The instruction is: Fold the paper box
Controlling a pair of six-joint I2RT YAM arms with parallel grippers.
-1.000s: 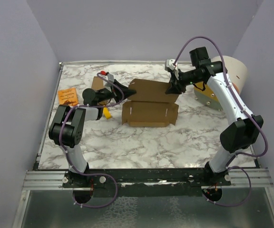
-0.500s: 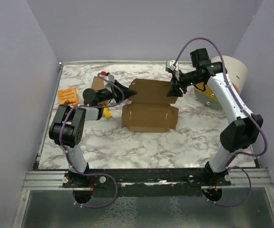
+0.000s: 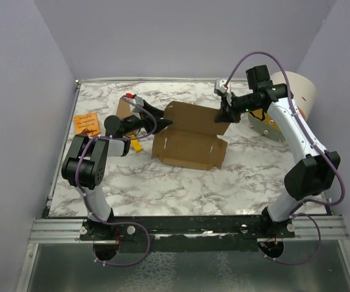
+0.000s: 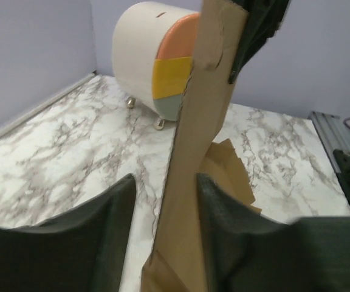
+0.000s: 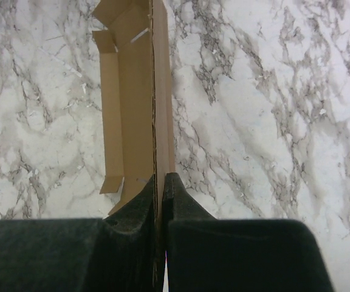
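The paper box (image 3: 190, 139) is a brown cardboard sheet held up over mid-table, half folded, with its back panel raised on edge. My left gripper (image 3: 164, 120) is at that panel's left end. In the left wrist view the panel (image 4: 205, 121) stands between the open fingers of the left gripper (image 4: 166, 182), close against the right finger, with a gap on the left. My right gripper (image 3: 225, 114) is at the panel's right end. In the right wrist view the right gripper (image 5: 160, 180) is shut on the thin cardboard edge, and the box (image 5: 135, 91) stretches away over the marble.
An orange booklet (image 3: 87, 124) lies at the left edge. A narrower brown box (image 3: 124, 108) sits behind my left arm, with a yellow piece (image 3: 137, 145) beside it. A round white drum with a coloured face (image 3: 284, 103) stands at the back right, behind my right arm.
My left gripper has opened around the panel's left end. My right gripper has closed on the right end. The box has shifted slightly left and turned a little.
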